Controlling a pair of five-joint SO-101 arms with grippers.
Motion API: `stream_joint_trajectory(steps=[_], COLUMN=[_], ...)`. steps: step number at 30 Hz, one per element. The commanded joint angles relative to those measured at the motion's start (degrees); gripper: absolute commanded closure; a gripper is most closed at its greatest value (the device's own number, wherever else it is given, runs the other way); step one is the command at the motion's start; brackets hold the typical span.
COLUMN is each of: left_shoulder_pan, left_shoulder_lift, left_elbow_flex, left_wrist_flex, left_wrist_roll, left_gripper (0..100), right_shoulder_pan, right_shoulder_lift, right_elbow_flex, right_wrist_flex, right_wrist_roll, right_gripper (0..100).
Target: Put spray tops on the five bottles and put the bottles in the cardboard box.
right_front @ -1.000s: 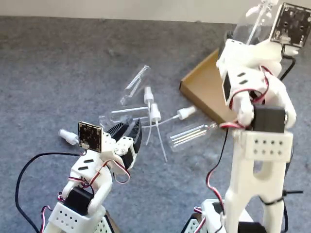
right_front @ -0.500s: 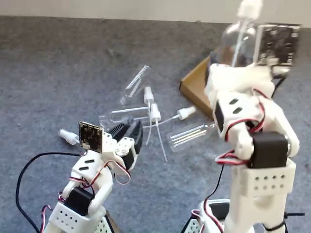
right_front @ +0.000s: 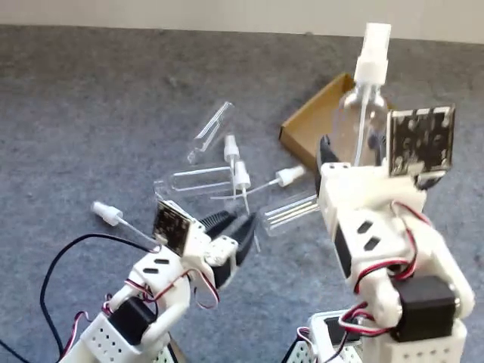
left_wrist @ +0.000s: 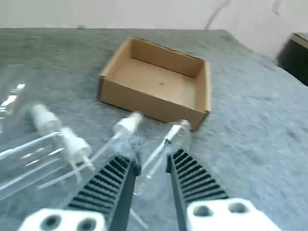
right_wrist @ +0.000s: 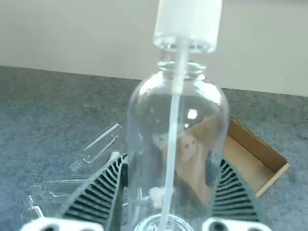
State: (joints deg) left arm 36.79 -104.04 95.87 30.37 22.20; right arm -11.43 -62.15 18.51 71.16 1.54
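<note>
So the right gripper point(right_front: 355, 155) is clamped round a clear upright bottle point(right_front: 361, 113), which is held up in the air on the right side. A white fitted spray top point(right_front: 374, 53) is seated on its neck, and the dip tube can be seen running down inside. In the right wrist view the upright bottle point(right_wrist: 175, 134) is pinched low on its body between the black ribbed jaws of the right gripper point(right_wrist: 171, 166), with the fitted spray top point(right_wrist: 187, 21) up above. The cardboard box point(right_wrist: 260, 156) is glimpsed past it. That cardboard box point(right_front: 311, 121) is sat on the grey carpet point(right_front: 91, 91) at the far right, partly covered by the raised bottle and arm. The left gripper point(right_front: 242, 219) is moving low, near the middle, with its jaws kept a narrow gap apart and not closed on anything. Just right of it, the nearest lying bottle point(right_front: 291, 212) is laid on its side with its neck toward the box. In the left wrist view this nearest lying bottle point(left_wrist: 166, 147) is lined up just beyond the left gripper point(left_wrist: 153, 156), though whether it's being touched can't be told. The cardboard box point(left_wrist: 144, 103) is shown farther off. A second lying bottle point(right_front: 193, 181) is found left of centre, and a third lying bottle point(right_front: 210, 130) is farther back. A lone spray top point(right_front: 107, 213) is off to the left. A far spray top point(right_front: 231, 145) and a middle spray top point(right_front: 242, 175) are bunched together, and a right spray top point(right_front: 289, 175) is laid between them and the box.
</note>
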Motion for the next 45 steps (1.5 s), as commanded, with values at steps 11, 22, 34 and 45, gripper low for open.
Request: stream_joint_trajectory(steps=[11,22,34,45], left_shoulder_pan=[12.00,11.91,12.00,11.65], left_shoulder_lift=[-0.66,-0.66,-0.66,-0.31], left_elbow_flex=[1.10,1.10,1.10,1.10], left_wrist_flex=[-1.93,-5.80,-10.46,-10.90], left_wrist_roll=[-0.26,-0.18,-0.18,-0.18], left_gripper=[96,96,96,96], right_shoulder_pan=[-6.99,-19.12,-21.58,-22.73], right_shoulder_lift=[-23.78,-24.04,-24.04,-25.19], right_elbow_flex=[41.54,42.86,54.46,55.96], right_wrist_flex=[-26.15,-30.11,-45.05,-44.70], right_wrist_roll=[0.53,0.44,0.35,-5.45], right_gripper=[83.1,83.1,83.2,83.2])
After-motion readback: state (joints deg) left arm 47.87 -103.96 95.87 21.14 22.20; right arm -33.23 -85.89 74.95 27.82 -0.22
